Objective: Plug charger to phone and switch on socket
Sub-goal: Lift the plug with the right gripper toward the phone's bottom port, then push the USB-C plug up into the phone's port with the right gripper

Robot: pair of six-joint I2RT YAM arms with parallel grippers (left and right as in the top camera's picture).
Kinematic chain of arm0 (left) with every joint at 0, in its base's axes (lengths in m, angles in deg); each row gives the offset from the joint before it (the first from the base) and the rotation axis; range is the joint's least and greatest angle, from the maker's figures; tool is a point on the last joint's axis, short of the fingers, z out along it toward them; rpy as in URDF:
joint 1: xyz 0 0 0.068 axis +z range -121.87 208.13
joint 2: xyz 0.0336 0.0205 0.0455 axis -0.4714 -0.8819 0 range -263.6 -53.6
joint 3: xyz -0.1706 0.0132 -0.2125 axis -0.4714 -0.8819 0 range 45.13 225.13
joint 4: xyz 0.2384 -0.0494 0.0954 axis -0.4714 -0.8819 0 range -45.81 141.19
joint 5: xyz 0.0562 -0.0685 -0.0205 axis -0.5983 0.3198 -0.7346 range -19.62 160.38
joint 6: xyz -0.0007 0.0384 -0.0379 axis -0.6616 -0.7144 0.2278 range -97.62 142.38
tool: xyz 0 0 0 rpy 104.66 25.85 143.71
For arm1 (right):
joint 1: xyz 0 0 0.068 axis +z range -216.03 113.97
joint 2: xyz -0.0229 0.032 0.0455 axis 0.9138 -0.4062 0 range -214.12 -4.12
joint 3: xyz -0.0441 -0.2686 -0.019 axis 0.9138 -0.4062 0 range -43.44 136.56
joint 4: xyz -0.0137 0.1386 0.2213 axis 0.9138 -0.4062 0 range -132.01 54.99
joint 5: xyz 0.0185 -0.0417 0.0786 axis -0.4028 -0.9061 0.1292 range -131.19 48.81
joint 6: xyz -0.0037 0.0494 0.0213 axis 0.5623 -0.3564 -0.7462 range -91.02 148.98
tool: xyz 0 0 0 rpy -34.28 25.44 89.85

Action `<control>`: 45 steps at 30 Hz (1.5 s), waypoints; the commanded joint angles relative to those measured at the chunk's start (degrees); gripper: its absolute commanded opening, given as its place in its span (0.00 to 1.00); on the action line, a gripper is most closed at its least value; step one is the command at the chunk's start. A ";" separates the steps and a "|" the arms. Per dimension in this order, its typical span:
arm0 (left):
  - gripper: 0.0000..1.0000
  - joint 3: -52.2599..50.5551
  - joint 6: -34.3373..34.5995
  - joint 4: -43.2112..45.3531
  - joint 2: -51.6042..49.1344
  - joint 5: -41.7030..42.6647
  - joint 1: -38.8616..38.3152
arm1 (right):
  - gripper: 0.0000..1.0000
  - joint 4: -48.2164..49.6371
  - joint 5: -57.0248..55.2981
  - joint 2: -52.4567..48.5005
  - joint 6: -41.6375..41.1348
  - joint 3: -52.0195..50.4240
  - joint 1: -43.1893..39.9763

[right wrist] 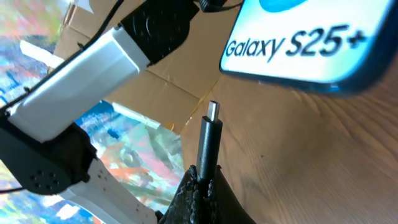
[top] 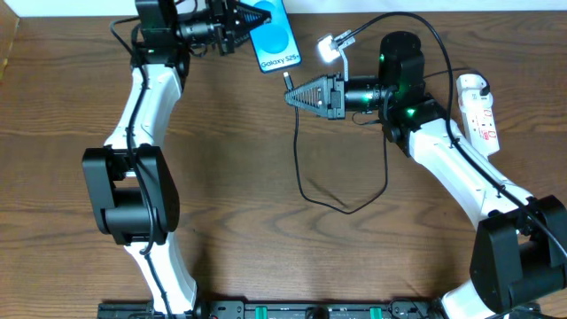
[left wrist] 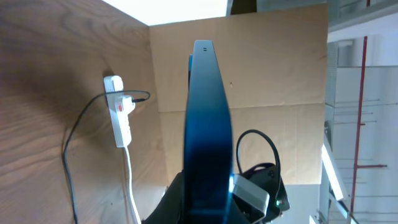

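Observation:
My left gripper (top: 241, 27) is shut on the phone (top: 275, 37) and holds it at the far middle of the table, blue screen up, "Galaxy S25+" text toward the near end. The left wrist view shows the phone (left wrist: 208, 137) edge-on between the jaws. My right gripper (top: 297, 96) is shut on the charger's black plug (right wrist: 208, 143), metal tip pointing at the phone's bottom edge (right wrist: 298, 50), a short gap between them. The black cable (top: 341, 199) loops over the table to the white adapter (top: 472, 86) on the socket (top: 481, 113) at the right.
The socket and its white cord show in the left wrist view (left wrist: 122, 118). A small white lit object (top: 330, 49) sits by the right arm. Cardboard stands beyond the table's left and right edges.

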 commanded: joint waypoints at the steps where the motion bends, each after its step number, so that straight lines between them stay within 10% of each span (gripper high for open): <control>1: 0.07 0.83 2.34 1.44 1.55 -1.49 -0.81 | 0.01 0.20 -1.09 -0.09 -4.11 0.37 0.17; 9: 0.07 0.83 15.72 19.61 1.55 -1.36 -0.81 | 0.01 0.92 -2.25 -0.09 -6.14 0.37 -0.46; 45: 0.07 0.83 12.28 19.76 1.53 -0.96 -2.03 | 0.01 7.13 3.32 -0.11 -11.89 0.37 -2.32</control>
